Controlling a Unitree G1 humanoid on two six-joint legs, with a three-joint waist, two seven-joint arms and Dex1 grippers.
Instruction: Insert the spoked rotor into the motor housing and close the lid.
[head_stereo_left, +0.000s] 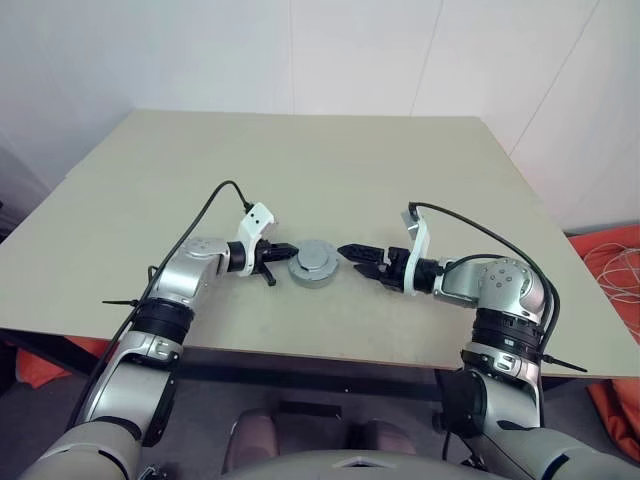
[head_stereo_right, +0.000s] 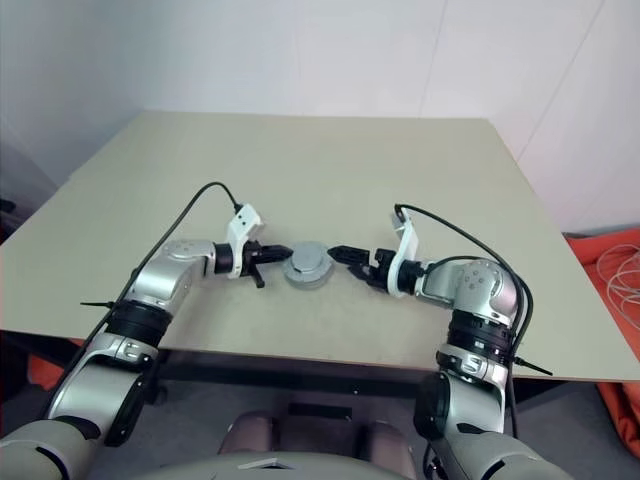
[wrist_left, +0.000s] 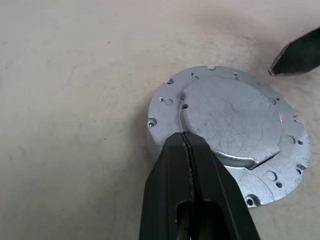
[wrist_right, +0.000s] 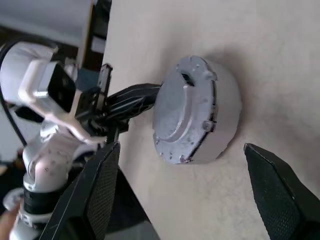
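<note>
A pale beige table (head_stereo_left: 300, 160) carries 1 thing: a round silvery motor assembly, its lid (wrist_left: 230, 120) on top, light-grey face up and dotted with small holes around a raised middle. It sits near the table's front edge, about midway along it, resting flat on the surface.

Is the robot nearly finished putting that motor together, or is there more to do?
Nearly finished, it seems. The round silvery metal lid already sits on the motor housing on the beige table. The shut left hand rests against the lid's edge; the open right hand is just beside it. The rotor is hidden.
</note>
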